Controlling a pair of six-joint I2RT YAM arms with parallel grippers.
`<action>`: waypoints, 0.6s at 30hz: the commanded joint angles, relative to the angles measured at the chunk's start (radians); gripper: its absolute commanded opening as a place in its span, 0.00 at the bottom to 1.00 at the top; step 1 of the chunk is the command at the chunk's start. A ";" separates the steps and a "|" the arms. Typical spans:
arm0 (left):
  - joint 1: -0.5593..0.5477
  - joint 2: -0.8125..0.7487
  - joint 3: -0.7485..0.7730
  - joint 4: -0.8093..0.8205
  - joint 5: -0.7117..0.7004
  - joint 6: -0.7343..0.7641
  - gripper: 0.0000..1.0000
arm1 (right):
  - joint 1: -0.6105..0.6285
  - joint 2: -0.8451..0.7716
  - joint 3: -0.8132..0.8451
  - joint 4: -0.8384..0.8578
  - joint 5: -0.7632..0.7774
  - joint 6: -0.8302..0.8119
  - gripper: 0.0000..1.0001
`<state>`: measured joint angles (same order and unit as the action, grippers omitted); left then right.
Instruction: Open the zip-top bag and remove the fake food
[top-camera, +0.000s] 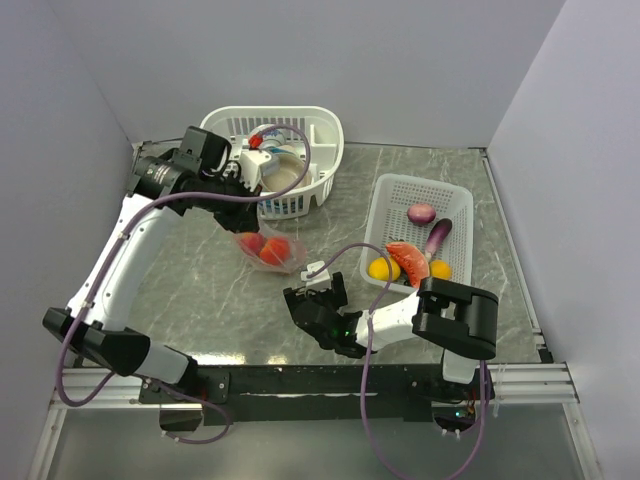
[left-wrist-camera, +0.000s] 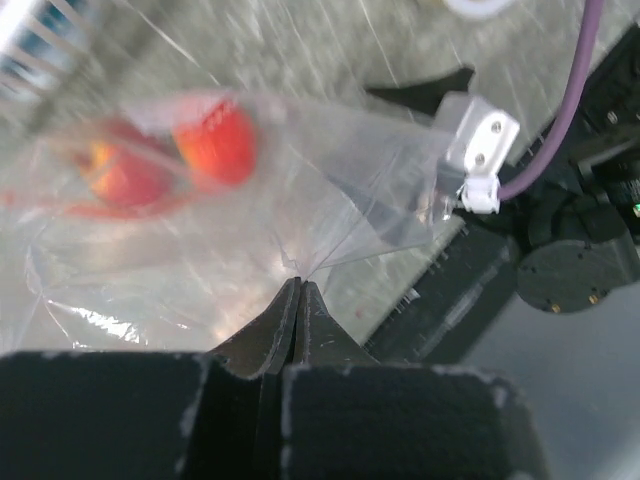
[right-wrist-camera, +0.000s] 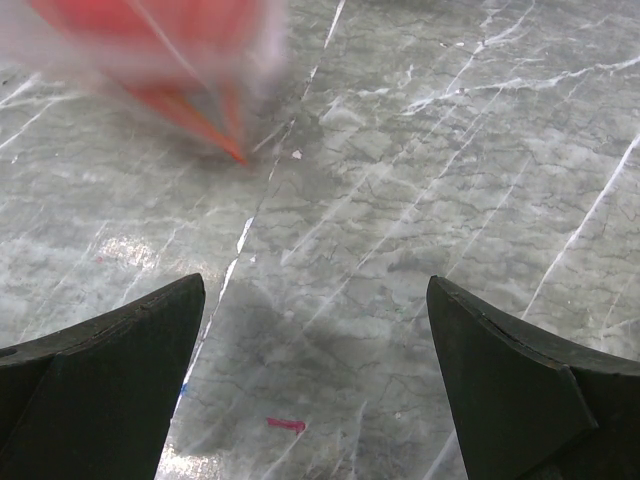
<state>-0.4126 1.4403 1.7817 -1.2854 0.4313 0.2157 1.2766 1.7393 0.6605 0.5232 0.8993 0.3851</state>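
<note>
The zip-top bag hangs above the table with red fake fruit inside. My left gripper is shut on the bag's clear plastic and holds it up. In the left wrist view the jaws pinch a fold of the bag, with two blurred red fruits low in it. My right gripper is open and empty, low over the table just near of the bag. In the right wrist view the bag's red-orange corner is blurred, beyond the open fingers.
A white tray at the right holds a purple onion, an eggplant, a lemon, an orange and a red piece. A white basket with bowls stands at the back, close behind the left gripper.
</note>
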 joint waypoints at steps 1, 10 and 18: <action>0.005 0.000 0.005 -0.045 0.075 -0.044 0.01 | 0.001 -0.027 -0.004 0.024 0.044 0.018 1.00; 0.005 0.029 0.374 -0.089 -0.016 -0.076 0.01 | 0.001 -0.038 -0.007 0.021 0.038 0.015 1.00; -0.031 -0.024 -0.046 0.073 -0.115 -0.073 0.01 | 0.001 -0.043 0.002 0.006 0.039 0.006 1.00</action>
<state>-0.4438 1.4059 1.8557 -1.3003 0.4259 0.1551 1.2766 1.7370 0.6533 0.5220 0.8982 0.3843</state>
